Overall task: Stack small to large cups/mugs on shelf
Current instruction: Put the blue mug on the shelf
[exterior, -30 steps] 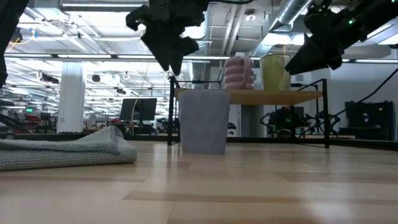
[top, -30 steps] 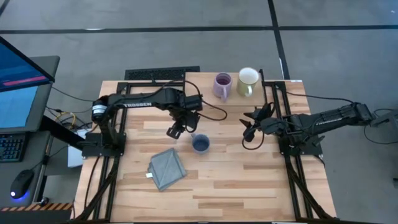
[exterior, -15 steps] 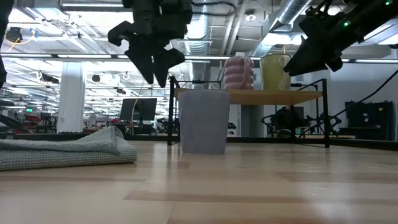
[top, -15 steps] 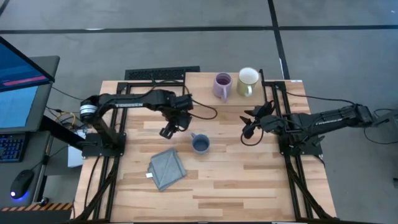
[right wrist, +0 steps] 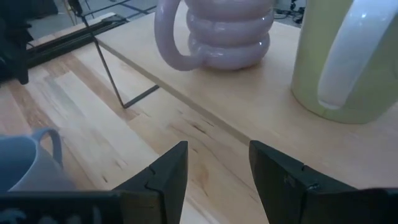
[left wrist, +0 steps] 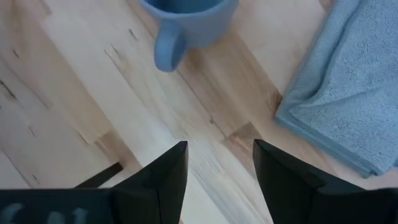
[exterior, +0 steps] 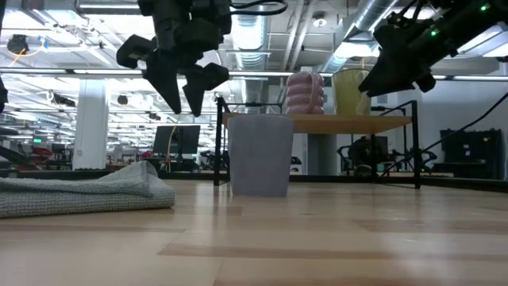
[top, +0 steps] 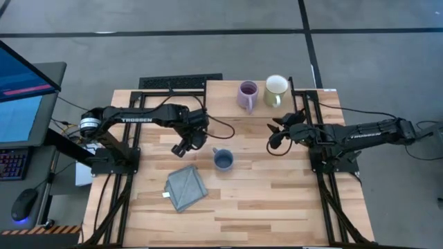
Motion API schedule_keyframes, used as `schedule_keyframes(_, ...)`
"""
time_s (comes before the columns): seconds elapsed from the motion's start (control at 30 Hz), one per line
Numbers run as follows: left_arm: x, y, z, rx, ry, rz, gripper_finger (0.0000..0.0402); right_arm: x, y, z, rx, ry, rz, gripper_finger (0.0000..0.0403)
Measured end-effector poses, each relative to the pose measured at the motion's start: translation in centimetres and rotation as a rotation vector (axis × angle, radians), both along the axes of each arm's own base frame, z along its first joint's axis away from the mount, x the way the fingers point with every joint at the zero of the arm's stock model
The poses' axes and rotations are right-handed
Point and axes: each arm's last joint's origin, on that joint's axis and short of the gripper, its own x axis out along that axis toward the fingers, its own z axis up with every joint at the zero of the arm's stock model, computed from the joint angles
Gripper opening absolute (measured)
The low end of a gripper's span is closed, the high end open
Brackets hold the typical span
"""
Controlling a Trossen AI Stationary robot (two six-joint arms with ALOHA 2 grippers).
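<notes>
The dusty blue mug [top: 223, 160] stands upright on the tabletop, its handle toward the far-left. The lavender mug [top: 247, 95] and the cream mug [top: 276, 90] stand side by side on the low wooden shelf [top: 225, 93] at the far edge. My left gripper [top: 180, 148] hovers open above the table, left of the blue mug [left wrist: 186, 18] and touching nothing. My right gripper [top: 273, 143] hangs open in the air to the right of the blue mug. It faces the shelf edge [right wrist: 205, 118], with the lavender mug [right wrist: 217, 31] and cream mug [right wrist: 348, 56] ahead.
A folded grey-blue cloth [top: 185, 187] lies on the near-left part of the table, also in the left wrist view [left wrist: 348, 93]. The shelf's thin black legs [exterior: 217, 143] stand behind the blue mug [exterior: 260, 155]. Bare planks lie on the near side of the table [top: 277, 207].
My left gripper has drawn away from the blue mug toward the table's left edge and sunk a little, staying open. My right gripper has shifted slightly toward the far edge and the shelf. The mugs and the cloth have not moved.
</notes>
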Motion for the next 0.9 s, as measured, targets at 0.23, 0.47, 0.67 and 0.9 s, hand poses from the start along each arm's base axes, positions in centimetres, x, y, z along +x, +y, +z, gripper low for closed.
schedule_keyframes(0.23, -0.1, 0.42, -0.01, 0.001, 0.003, 0.024, 0.0173, 0.01, 0.0, 0.0, 0.0, -0.001, 0.001, 0.0193)
schedule_keyframes(0.47, -0.11, 0.63, 0.01, -0.007, 0.0, 0.033, 0.0173, 0.0, 0.0, 0.0, 0.0, -0.001, 0.001, 0.0193)
schedule_keyframes(0.67, 0.09, 0.92, 0.09, 0.005, -0.029, 0.02, 0.0173, 0.01, 0.01, 0.0, 0.0, -0.001, 0.001, 0.0193)
schedule_keyframes(0.9, 0.56, 0.81, 0.26, -0.009, -0.099, -0.082, 0.0173, 0.01, 0.01, 0.0, 0.001, -0.001, 0.001, 0.0193)
